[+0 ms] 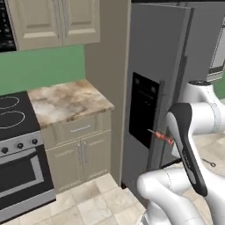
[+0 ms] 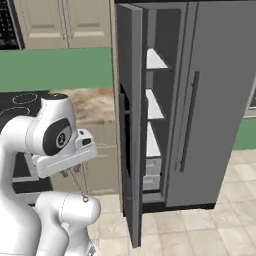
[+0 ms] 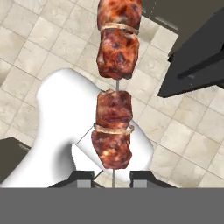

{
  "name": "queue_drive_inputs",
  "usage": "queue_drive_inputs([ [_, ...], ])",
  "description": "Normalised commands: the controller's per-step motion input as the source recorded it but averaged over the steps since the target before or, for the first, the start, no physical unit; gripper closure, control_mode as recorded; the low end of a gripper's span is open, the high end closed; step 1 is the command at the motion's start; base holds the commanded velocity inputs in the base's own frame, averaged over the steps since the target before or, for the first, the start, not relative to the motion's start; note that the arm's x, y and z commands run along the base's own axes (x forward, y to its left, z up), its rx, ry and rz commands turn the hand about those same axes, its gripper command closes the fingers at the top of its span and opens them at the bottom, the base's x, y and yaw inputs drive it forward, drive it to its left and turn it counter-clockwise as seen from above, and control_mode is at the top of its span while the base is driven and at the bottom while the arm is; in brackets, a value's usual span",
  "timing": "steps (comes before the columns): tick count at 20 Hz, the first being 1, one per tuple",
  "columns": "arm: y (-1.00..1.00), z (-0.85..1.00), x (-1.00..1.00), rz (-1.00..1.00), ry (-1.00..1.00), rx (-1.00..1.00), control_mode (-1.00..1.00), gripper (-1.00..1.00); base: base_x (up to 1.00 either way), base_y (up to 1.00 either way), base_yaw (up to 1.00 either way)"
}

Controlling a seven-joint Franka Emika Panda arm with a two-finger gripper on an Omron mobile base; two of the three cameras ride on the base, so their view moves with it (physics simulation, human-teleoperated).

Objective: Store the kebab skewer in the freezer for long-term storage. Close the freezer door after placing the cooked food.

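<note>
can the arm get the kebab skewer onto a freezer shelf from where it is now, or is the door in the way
Probably yes. The freezer door stands wide open, leaving the white shelves exposed. The gripper has its fingers shut on the kebab skewer, held low beside the door's outer face, so it must swing around the door's edge first.

one kebab skewer (image 3: 114, 87), four meat chunks (image 3: 113, 114)

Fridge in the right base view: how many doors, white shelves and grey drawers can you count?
Doors: 2, the freezer door and the plain door
White shelves: 3
Grey drawers: 2
Total: 7
</note>
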Motion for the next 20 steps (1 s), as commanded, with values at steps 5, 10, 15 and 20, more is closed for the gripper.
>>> queue_drive_inputs([
  [5, 0.00, 0.00, 0.00, 0.00, 0.00, 0.00, 1.00, 1.00, -0.05, -0.64, -0.65],
  [10, 0.00, 0.00, 0.00, 0.00, 0.00, 0.00, 1.00, 1.00, 0.00, -0.76, -0.76],
  [15, 0.00, 0.00, 0.00, 0.00, 0.00, 0.00, 1.00, 1.00, 0.03, -0.64, -0.65],
  [20, 0.00, 0.00, 0.00, 0.00, 0.00, 0.00, 1.00, 1.00, 0.29, -0.34, -0.36],
])
